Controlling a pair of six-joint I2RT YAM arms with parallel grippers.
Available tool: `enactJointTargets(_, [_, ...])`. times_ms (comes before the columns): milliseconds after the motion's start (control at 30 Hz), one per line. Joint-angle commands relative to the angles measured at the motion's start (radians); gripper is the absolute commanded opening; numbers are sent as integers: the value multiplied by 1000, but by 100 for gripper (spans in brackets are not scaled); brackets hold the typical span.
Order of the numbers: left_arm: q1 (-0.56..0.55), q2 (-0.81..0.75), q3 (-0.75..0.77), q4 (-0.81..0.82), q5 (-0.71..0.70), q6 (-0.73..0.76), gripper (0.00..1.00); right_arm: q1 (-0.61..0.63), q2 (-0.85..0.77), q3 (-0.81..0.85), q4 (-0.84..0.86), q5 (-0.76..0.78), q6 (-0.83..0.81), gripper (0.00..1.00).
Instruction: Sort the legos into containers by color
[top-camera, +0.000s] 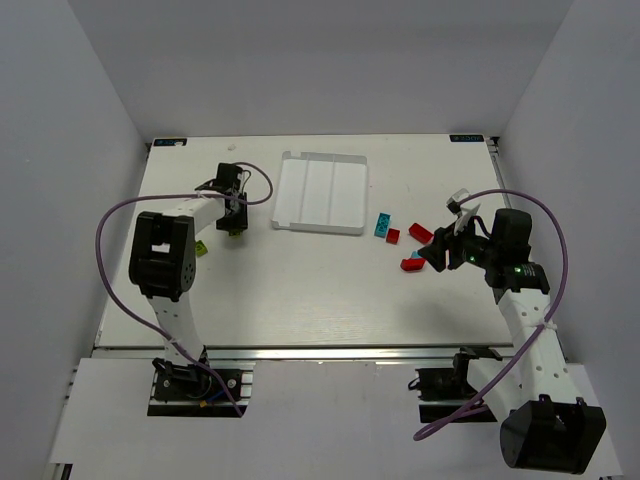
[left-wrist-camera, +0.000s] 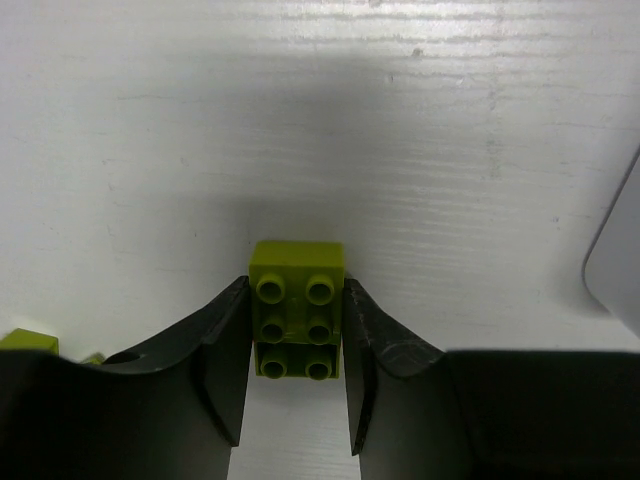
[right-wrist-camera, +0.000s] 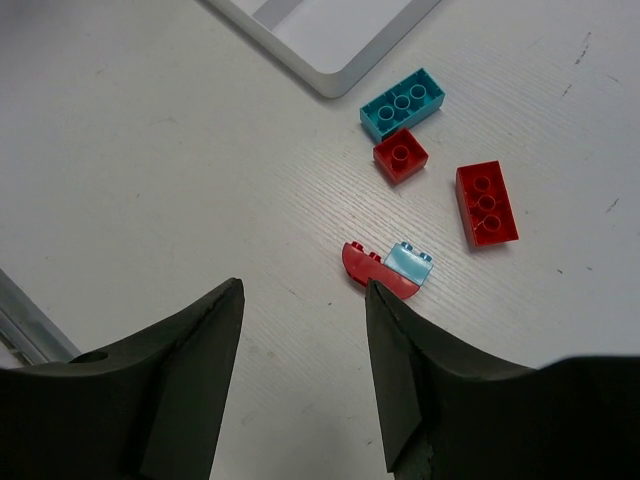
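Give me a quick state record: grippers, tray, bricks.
Left gripper: shut on a green brick
Right gripper: open, holding nothing
Tray: three compartments, no bricks inside
Loose on the right: three red bricks, two blue bricks
Loose on the left: second green brick

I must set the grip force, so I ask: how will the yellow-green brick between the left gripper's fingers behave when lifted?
The yellow-green brick looks like hard moulded plastic, so it should not bend in the left gripper. Its flat sides meet the fingers squarely, so it probably will not roll. It seems small and likely light; the smooth walls might slip.
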Motion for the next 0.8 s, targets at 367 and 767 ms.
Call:
enactJointTargets(367, [-40,-366,-43,250,601,-109,2,-3,21,-7,27,-12,7,0])
enactJointTargets(767, [-114,25,302,196,377,-121,12,-1,42,-19,38,4,5,9])
